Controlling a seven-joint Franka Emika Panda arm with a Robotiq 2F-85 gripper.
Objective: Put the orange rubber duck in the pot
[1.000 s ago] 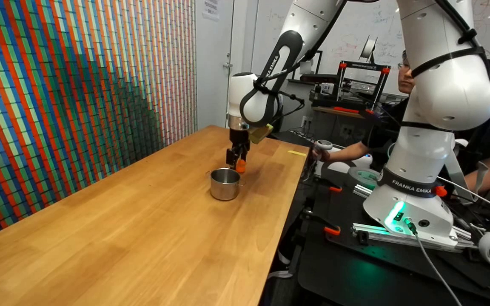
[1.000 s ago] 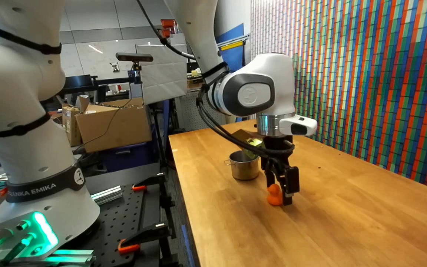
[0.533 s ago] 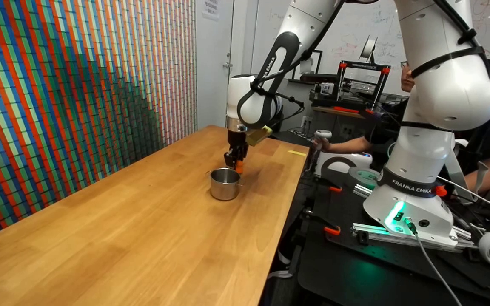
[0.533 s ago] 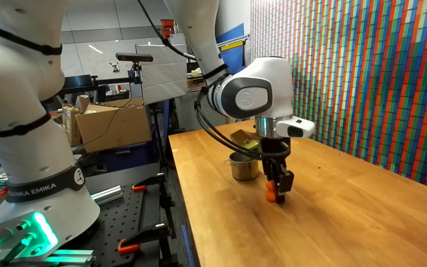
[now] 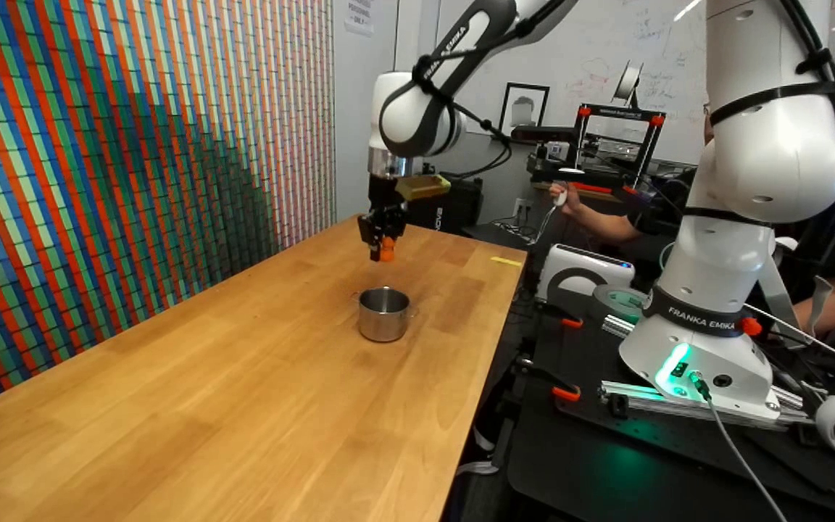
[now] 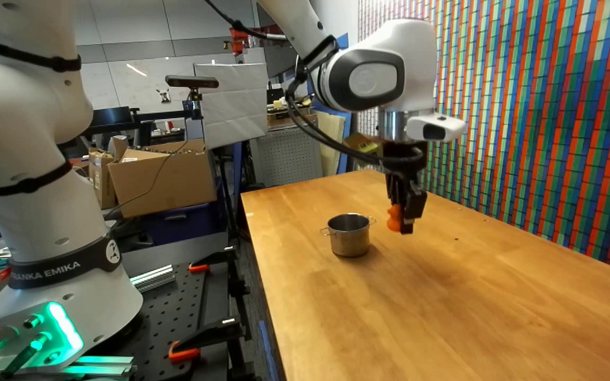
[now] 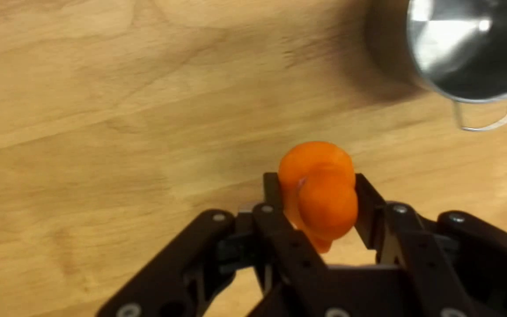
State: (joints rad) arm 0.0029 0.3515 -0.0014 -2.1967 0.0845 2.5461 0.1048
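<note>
Orange rubber duck [image 7: 326, 198] hangs in tool [image 7: 318, 193], outside pot [image 6: 349, 242].

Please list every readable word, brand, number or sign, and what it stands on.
"FRANKA EMIKA": robot's base band.
"FRANKA EMIKA", partly covered: arm link.
"PERSONNEL ONLY": door sign.
"NOVA": black case.
Too small or faint: printer label, whiteboard writing.
Orange duck and pot: none seen.

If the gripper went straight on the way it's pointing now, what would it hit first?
Most likely the table: the gripper points down, holding the duck, while the pot sits off to one side. Whether duck or gripper would touch first is unclear.
</note>
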